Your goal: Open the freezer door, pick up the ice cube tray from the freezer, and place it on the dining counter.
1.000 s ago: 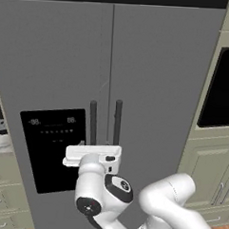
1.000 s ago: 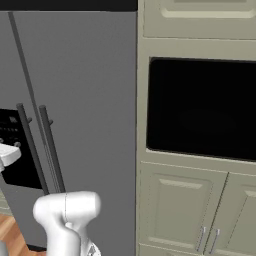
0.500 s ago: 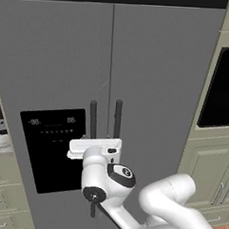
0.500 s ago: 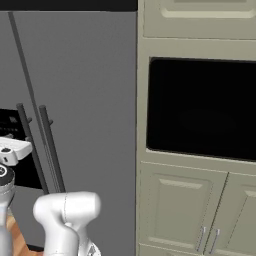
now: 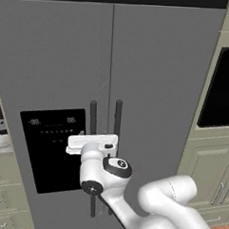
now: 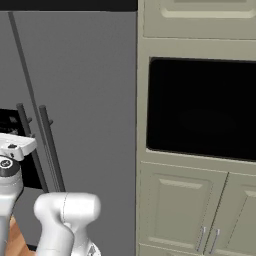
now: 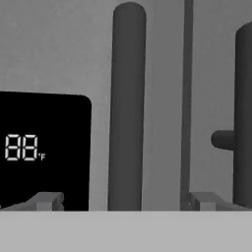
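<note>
The freezer door is the left grey leaf of a tall two-door refrigerator and stands closed, its edge meeting the plain right-hand door at a thin vertical seam. Nothing behind the closed door can be seen, so the ice cube tray's position cannot be told.

To the right of the refrigerator stands a cream cabinet column holding a black built-in oven window, with panelled doors and slim metal pulls below it. To the left of the refrigerator, pale drawer fronts show at the edge of the left base view.

The black dispenser panel sits low on the freezer door, with lit digits along its top. Just beside it, toward the seam, is the freezer door's dark vertical bar handle; the second door's matching handle is just across the seam.

The gripper is at handle height, directly facing the freezer door. Its jaws stand wide apart, one fingertip before the dispenser panel and the other near the seam, with the bar handle between them and nothing gripped. Whether the fingertips touch the door cannot be told.
</note>
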